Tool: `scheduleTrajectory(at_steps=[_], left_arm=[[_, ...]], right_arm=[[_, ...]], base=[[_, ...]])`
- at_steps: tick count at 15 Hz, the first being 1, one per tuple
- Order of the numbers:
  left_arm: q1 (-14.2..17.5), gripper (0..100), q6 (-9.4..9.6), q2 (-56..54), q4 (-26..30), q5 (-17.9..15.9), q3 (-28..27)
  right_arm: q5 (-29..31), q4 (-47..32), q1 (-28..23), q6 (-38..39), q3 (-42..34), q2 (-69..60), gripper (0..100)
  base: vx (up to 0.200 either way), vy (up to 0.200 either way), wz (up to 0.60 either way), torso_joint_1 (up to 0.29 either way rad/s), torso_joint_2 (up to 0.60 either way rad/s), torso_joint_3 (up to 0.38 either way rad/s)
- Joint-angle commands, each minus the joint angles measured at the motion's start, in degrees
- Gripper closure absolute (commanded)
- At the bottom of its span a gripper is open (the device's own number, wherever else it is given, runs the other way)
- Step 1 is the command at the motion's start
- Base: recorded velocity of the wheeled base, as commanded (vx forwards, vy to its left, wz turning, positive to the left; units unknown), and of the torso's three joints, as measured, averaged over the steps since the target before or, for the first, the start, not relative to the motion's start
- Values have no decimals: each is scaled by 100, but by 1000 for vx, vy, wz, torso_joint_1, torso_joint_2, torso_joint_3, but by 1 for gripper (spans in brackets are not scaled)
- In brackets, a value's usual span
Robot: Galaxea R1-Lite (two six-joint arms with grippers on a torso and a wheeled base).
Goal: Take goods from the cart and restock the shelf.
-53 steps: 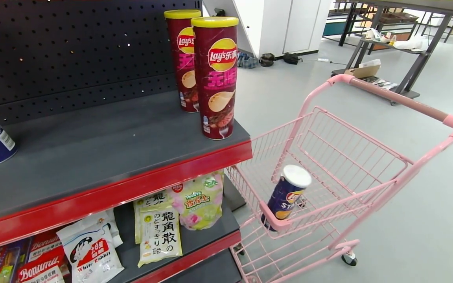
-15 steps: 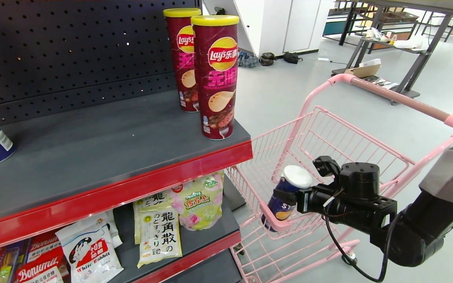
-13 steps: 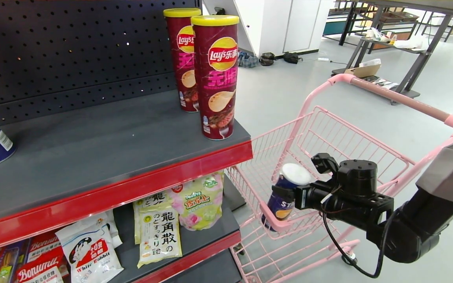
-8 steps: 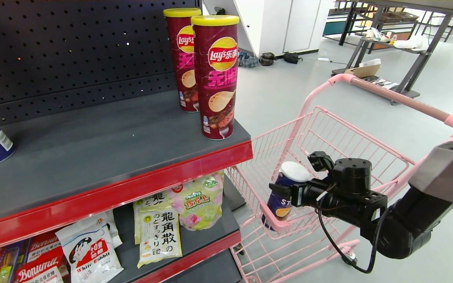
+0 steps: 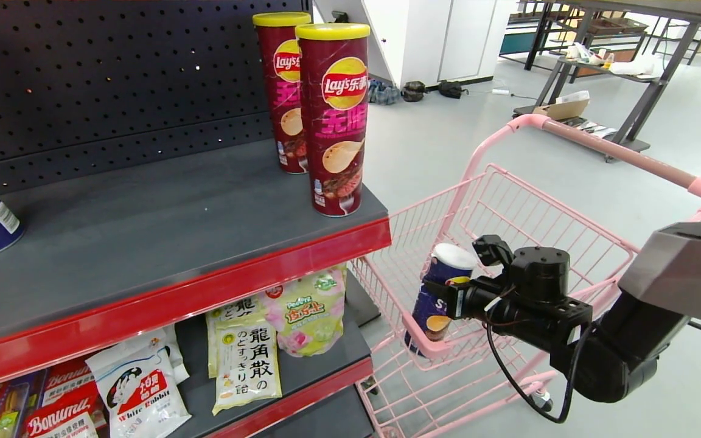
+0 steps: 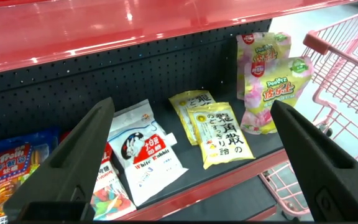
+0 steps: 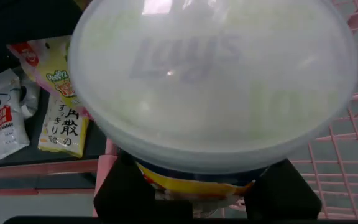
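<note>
Chip can (image 5: 433, 314) sits clamped in right end effector (image 5: 456, 266).

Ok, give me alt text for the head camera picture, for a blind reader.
The right gripper grips a blue chip can near its white lid, inside a pink cart. To the left, a grey shelf holds two tall red chip cans at its end, with snack bags on the shelf below.

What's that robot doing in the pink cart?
The robot's right end effector is closed around a dark blue chip can with a white lid, which is in the pink wire cart. It has not reached the grey top shelf, where two tall red chip cans stand.
</note>
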State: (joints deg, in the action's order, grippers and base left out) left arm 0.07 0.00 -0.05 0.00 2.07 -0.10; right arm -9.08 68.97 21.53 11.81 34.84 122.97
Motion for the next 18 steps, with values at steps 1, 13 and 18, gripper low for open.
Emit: scheduleTrajectory(at_steps=[1, 13, 18], left_arm=[[1, 0, -9, 5, 0, 4, 1], [1, 0, -18, 5, 9, -5, 1], [1, 0, -9, 5, 9, -5, 1]], right_arm=[[21, -200, -202, -285, 603, -660, 100], [1207, -6265, -668, -1225, 383, -7269, 100], [1207, -8532, -1248, -1093, -30, -9203, 100]], base=[[0, 0, 0, 0, 0, 0], [0, 0, 0, 0, 0, 0], [0, 0, 0, 0, 0, 0]])
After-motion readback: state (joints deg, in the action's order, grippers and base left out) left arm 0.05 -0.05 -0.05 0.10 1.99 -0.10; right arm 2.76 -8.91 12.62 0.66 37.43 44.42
